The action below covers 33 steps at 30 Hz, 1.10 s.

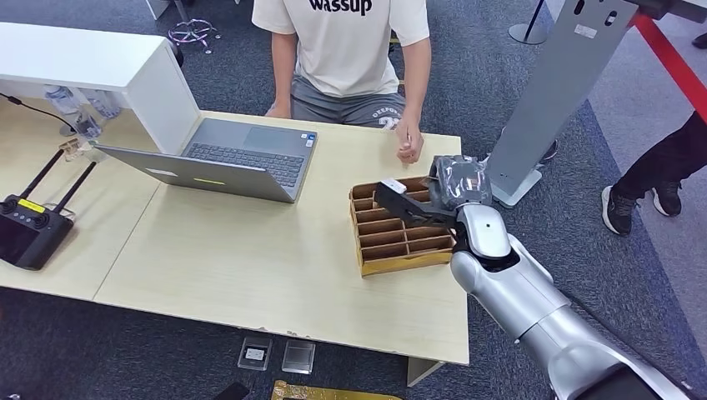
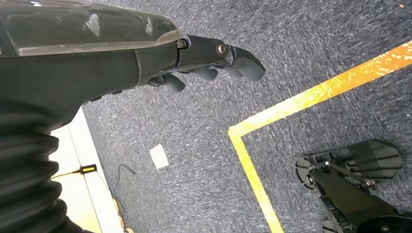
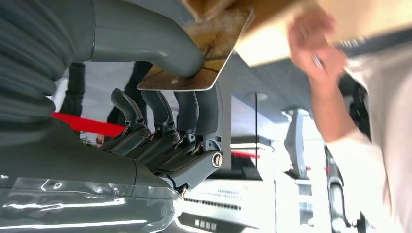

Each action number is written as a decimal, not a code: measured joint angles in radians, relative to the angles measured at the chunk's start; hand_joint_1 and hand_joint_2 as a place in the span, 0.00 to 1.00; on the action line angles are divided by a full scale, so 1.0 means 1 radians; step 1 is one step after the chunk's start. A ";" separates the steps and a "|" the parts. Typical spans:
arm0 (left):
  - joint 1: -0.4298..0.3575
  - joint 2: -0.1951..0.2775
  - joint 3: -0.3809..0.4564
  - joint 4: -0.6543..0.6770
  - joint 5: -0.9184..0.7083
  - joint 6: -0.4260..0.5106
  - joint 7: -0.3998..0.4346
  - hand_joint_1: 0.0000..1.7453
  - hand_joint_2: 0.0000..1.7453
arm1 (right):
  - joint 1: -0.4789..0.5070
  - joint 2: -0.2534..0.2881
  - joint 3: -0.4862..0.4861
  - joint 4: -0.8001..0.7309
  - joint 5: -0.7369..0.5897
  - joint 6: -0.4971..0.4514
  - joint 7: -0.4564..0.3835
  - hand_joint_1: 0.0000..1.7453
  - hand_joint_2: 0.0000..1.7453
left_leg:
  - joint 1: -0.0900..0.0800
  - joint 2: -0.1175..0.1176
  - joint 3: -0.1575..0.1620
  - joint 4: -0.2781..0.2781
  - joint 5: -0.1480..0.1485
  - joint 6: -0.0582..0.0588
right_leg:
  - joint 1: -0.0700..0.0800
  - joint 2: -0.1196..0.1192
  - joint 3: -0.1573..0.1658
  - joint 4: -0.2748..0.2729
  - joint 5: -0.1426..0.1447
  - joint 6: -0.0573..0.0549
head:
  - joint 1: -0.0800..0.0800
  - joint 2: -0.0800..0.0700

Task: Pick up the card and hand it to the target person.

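Bare tabletop [image 1: 250, 258] lies between the laptop [image 1: 225, 162] and divided box [image 1: 396, 229]; person's fist [image 1: 408, 150] beyond.

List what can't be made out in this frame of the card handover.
- Card: the right wrist view shows it pinched by the right hand, its face blurred and partly under the thumb; nothing on it is readable.
- Card in the head view: can't be made out; the small pale piece over the cardboard organizer is the wrist camera.
- Person: cut off above the chest by the head view's top edge; their hand is motion-blurred.
- Left hand: fingers partly hidden behind its own shell.
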 joint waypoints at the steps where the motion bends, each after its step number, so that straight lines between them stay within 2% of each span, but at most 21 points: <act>1: 0.002 0.000 0.000 0.000 0.001 0.002 -0.001 0.00 1.00 | 0.000 -0.008 -0.007 -0.032 0.006 0.002 0.009 0.85 1.00 | 0.000 0.000 0.000 0.000 0.000 0.000 | 0.000 0.000 0.000 0.000 0.000 0.000 | 0.000 0.000; 11: 0.014 0.001 0.000 0.000 0.005 0.007 -0.008 0.00 1.00 | 0.057 -0.076 -0.069 -0.335 0.074 0.001 0.045 0.85 1.00 | 0.000 0.000 0.000 0.000 0.000 0.000 | 0.000 0.000 0.000 0.000 0.000 0.000 | -0.001 0.000; 16: 0.013 0.001 0.000 0.000 0.003 0.006 -0.007 0.00 1.00 | 0.088 -0.086 -0.079 -0.405 0.098 -0.051 -0.016 0.85 1.00 | 0.000 0.000 0.000 0.000 0.000 0.000 | 0.000 0.000 0.000 0.000 0.000 0.000 | -0.001 0.000; 22: 0.000 0.001 0.000 0.000 -0.009 0.002 0.004 0.00 1.00 | 0.102 -0.071 -0.081 -0.372 0.100 -0.214 -0.155 0.85 1.00 | 0.000 0.000 0.000 0.000 0.000 0.000 | 0.000 0.000 0.000 0.000 0.000 0.000 | 0.000 0.000; 28: -0.015 -0.001 0.000 0.000 -0.020 -0.008 0.015 0.00 1.00 | 0.096 -0.028 -0.093 -0.239 0.090 -0.394 -0.258 0.85 1.00 | 0.000 0.000 -0.001 0.000 0.000 0.000 | 0.000 0.000 0.000 0.000 0.000 0.000 | 0.000 0.000; 33: -0.022 -0.005 -0.002 0.000 -0.026 -0.016 0.019 0.00 1.00 | 0.080 0.016 -0.114 -0.116 0.105 -0.468 -0.322 0.85 1.00 | 0.000 0.000 -0.001 0.000 0.000 0.000 | 0.000 0.000 0.000 0.000 0.000 0.000 | -0.001 0.000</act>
